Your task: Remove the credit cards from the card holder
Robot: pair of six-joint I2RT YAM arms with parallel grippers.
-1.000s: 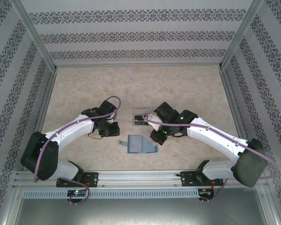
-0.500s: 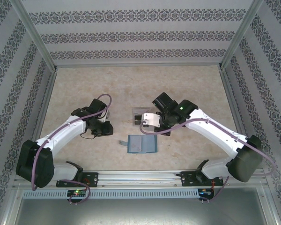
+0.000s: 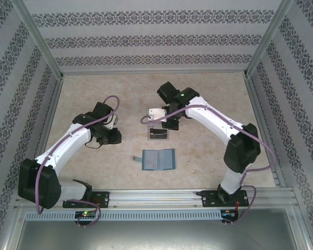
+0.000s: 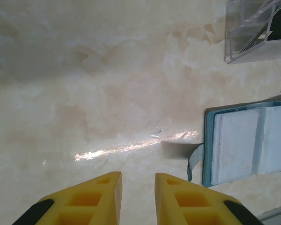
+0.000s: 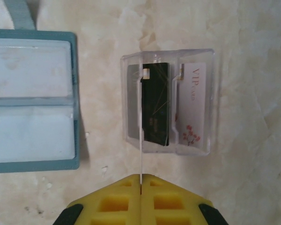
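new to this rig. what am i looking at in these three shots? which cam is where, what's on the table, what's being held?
Two white robot arms, the left arm and the right arm, are bolted at the near edge of a beige marbled table. The wide picture comes from a fixed camera above and behind them. The other two come from a camera on each wrist, looking past that arm's yellow fingers. On the table lie a teal-blue bifold card holder, opened flat, and a clear plastic tray holding a dark card and a white flowered VIP card. The left tool is open and holds nothing. The right tool is shut on a thin pale card, which its own wrist camera sees edge-on, over the tray.
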